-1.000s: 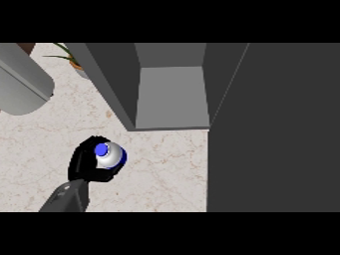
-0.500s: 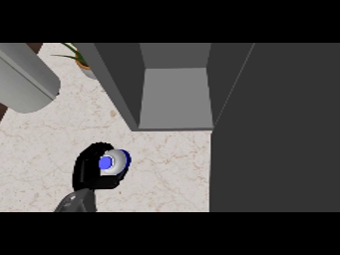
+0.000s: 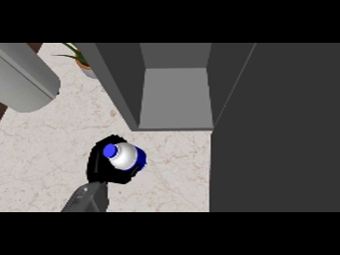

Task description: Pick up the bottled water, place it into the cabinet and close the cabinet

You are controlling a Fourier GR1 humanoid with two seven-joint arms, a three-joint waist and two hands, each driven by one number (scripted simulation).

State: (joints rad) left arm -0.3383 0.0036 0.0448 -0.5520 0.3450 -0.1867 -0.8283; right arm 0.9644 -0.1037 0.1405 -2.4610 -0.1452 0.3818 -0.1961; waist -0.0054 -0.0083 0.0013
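While over the counter (image 3: 40, 149) | left hand (image 3: 102, 167) curled round bottled water (image 3: 124, 155) | cabinet (image 3: 176, 99) open

Blue-capped bottled water (image 3: 124, 155) before open cabinet (image 3: 174, 94)

Kitchen: marble counter (image 3: 47, 149), open grey cabinet (image 3: 174, 94), potted plant (image 3: 81, 57).

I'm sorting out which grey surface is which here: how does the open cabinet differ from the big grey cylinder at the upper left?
The cabinet is boxy with flat dark grey walls; the cylinder is rounded and paler grey. The cabinet stands open, showing a bare inner floor; the cylinder shows only a closed outer surface. The cabinet sits behind the bottled water held in the left hand; the cylinder lies off at the counter's left edge. Both are plain grey.
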